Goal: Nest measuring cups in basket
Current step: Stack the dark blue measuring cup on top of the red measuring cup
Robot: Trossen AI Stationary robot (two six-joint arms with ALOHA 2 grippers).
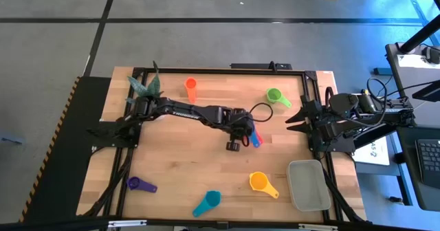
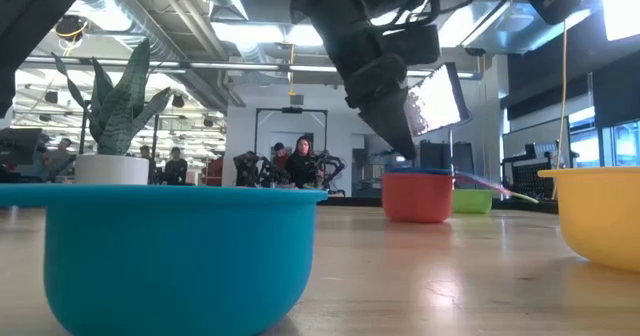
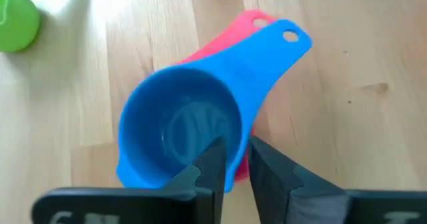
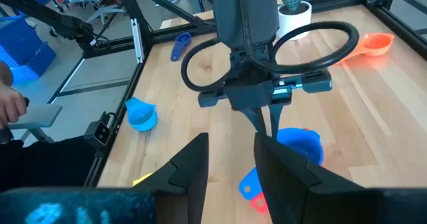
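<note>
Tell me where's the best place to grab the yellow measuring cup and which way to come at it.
Probably grip the yellow cup by its rim wall, coming straight down from above. It sits upright with its mouth open, so one finger can go inside and one outside. Its flat handle lies low, pointing toward the basket, and looks harder to pinch.

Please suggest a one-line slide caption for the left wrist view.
Left gripper opening at the rim of the blue cup, nested in the red cup.
</note>
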